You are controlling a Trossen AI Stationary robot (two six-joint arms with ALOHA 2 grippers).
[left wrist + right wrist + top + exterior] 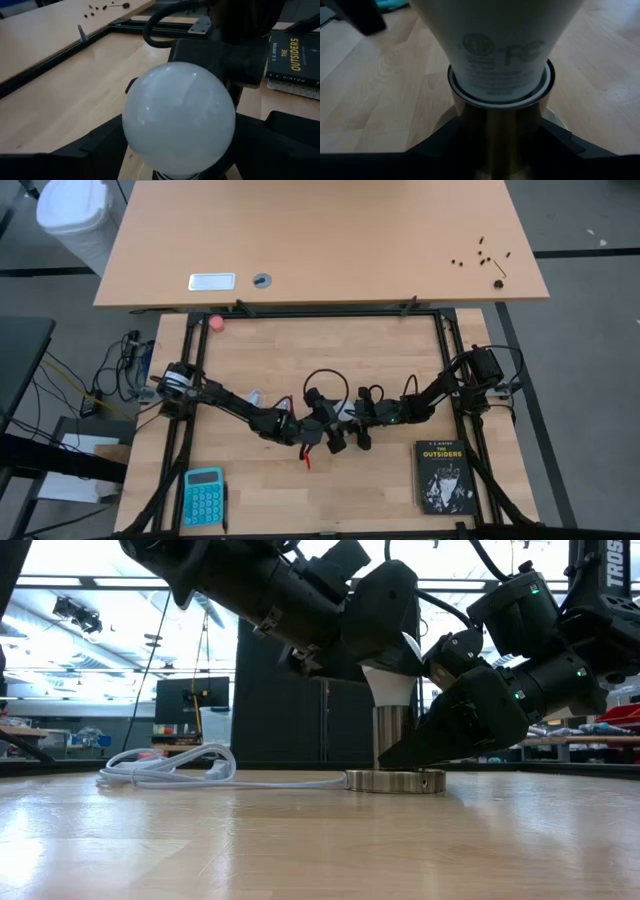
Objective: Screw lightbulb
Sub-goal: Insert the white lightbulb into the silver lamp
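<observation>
The lightbulb (179,117) fills the left wrist view, its frosted globe sitting between the left gripper's (165,150) two dark fingers (95,150), which stand wide on either side of it. Whether the pads touch the glass cannot be told. In the right wrist view the bulb's white neck, with printed markings, drops straight into a brass-coloured socket (499,132); the right gripper (497,150) has its fingers narrowed around that socket post, one dark finger (437,147) on each side — holding it.

From table height the bulb (392,683) stands upright in the socket (394,738), which rises from a round metal base (395,781) resting on the wooden table (300,840). The left gripper (385,625) covers the globe from above, and the right gripper (425,745) reaches in low, beside the post and just above the base. A white cord (175,768) lies coiled on the table, well off to the far side of the socket from the right gripper.

From above, both grippers meet mid-table — the left gripper (330,435) and right gripper (360,430) almost touching. Beyond the right gripper, toward that arm's outer side, lies a black book (443,476); well away from the left gripper sits a teal calculator (204,496). A small red object (306,459) lies just beside the left gripper.
</observation>
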